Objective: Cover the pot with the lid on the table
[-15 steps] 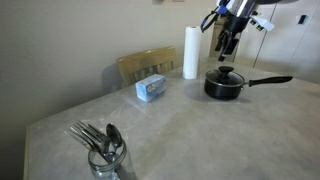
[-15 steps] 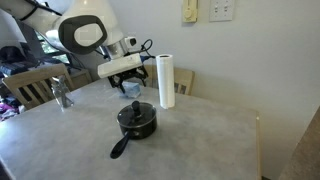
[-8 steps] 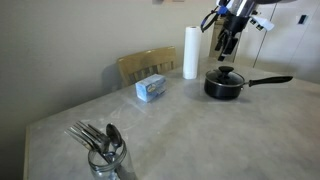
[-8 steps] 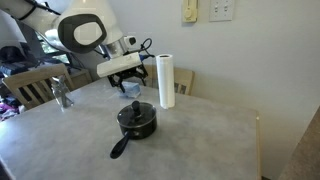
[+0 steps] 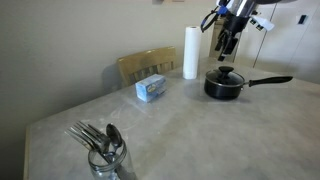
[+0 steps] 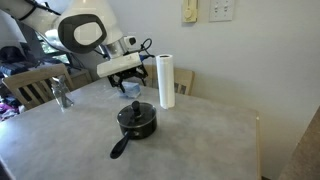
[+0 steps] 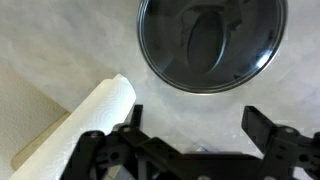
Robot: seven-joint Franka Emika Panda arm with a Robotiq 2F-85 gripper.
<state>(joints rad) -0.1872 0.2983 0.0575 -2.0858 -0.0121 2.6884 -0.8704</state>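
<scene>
A small black round saucepan [image 5: 224,86] [image 6: 137,123] stands upright on the far right part of the light grey-beige mottled stone-look tabletop [image 5: 190,135] [image 6: 205,140]. In an exterior view its long straight black handle [image 5: 270,80] reaches out level to the right. A round clear glass lid [image 5: 224,73] [image 7: 210,42] with a metal rim and black central knob sits flat on the saucepan's mouth, covering it.

— Was the small black round saucepan [image 5: 224,85] black all over?
— Yes, handle included. Its round clear glass lid [image 7: 165,45] had a silver rim and a black knob.
— And underneath?
— The grey-beige stone-look tabletop [image 5: 200,130] was mottled. At the pan's ten o'clock the tall white paper roll [image 5: 190,52] was plain; at nine o'clock the small blue-and-white carton [image 5: 151,88] showed both colours.
</scene>
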